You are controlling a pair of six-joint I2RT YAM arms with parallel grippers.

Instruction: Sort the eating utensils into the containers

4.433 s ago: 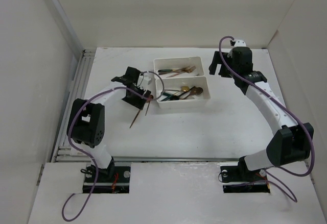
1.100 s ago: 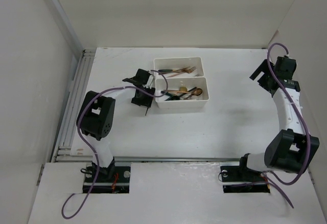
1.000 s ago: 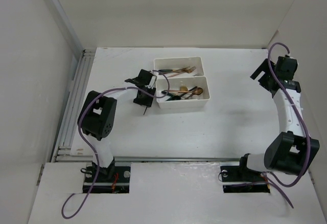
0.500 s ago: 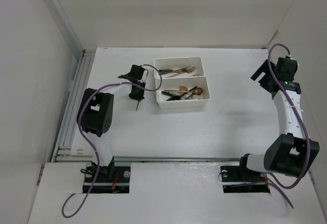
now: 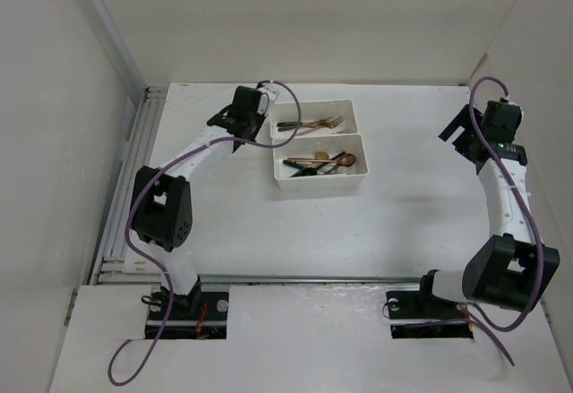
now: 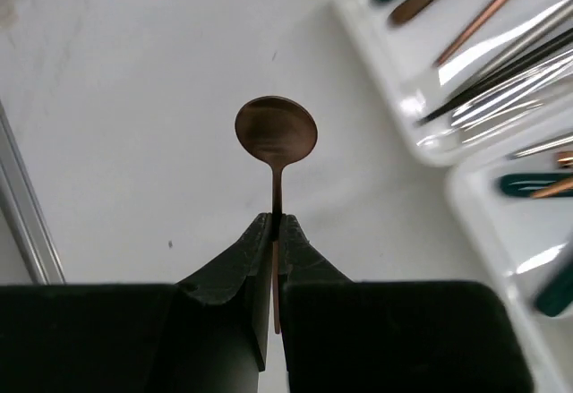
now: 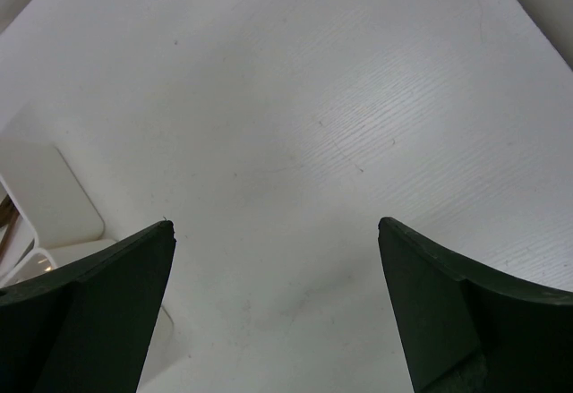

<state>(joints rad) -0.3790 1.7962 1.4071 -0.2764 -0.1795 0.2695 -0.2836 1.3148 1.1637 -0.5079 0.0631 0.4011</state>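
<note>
While the left gripper (image 6: 275,225) clamps a copper spoon (image 6: 276,131) by its handle, the bowl points straight out ahead, long axis in line with the gripper. Right gripper (image 7: 276,225): spread wide apart.

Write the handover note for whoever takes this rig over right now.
Left gripper: shut on a copper spoon, bowl end pointing away from the fingers, just left of the far bin.
Right gripper: open and empty over the table near its right edge.
Far bin seems to hold forks; near bin holds spoons.
Done: every other utensil in view lies in a bin.
Left: release the held spoon, probably into the near bin.
</note>
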